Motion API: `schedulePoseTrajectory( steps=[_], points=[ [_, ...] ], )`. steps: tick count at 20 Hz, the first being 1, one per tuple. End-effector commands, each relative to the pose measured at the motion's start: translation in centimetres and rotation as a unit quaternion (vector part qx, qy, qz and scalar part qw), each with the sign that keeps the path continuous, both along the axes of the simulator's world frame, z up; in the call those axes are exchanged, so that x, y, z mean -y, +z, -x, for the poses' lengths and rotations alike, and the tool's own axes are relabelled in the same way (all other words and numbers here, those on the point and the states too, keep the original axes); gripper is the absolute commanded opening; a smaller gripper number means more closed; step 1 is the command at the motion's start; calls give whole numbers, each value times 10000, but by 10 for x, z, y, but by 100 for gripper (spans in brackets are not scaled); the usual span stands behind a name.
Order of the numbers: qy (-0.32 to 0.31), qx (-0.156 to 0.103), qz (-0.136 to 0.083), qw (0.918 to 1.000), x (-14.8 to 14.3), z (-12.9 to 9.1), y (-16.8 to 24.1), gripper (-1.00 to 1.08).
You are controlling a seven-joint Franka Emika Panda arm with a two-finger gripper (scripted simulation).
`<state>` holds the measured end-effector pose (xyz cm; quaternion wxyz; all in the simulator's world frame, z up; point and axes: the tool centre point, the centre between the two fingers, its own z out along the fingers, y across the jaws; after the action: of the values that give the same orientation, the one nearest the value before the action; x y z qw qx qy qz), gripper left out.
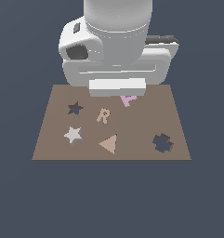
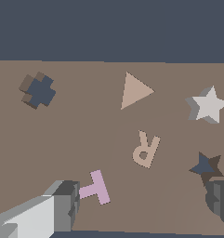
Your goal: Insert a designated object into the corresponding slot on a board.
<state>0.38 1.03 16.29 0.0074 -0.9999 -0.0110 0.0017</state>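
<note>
Dark blue-grey ground all round the brown board [image 1: 146, 123], which lies flat. Star piece [image 1: 73, 135], off-white, sits on the board near the exterior view's left edge, just in front of the star slot [image 1: 75, 109], apart from it. Tan letter R [image 1: 103, 115] and tan triangle [image 1: 108, 143] lie mid-board; cross-like cut-out [image 1: 162, 143] toward the exterior view's right. Pink T piece [image 2: 95, 187] lies under the arm. Tool [image 2: 141, 202] hangs above the board, fingers [image 2: 62, 204] spread wide, holding nothing.

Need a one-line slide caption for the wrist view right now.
Open gripper above brown board; star piece lies beside its empty star slot.
</note>
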Motion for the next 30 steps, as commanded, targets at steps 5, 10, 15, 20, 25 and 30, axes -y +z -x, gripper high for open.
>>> schedulePoseTrajectory(
  steps=[5, 10, 15, 20, 25, 30],
  points=[
    [-64, 0, 1, 10000, 1, -2, -1, 100],
    [-329, -1, 7, 9995, 5, -8, -7, 100],
    [-809, -2, 17, 9967, 13, -19, -17, 100],
    [-1523, -4, 30, 9883, 28, -34, -32, 100],
    [-2483, -6, 46, 9687, 51, -51, -53, 100],
    [-3479, -10, 60, 9375, 78, -63, -74, 100]
  ],
)
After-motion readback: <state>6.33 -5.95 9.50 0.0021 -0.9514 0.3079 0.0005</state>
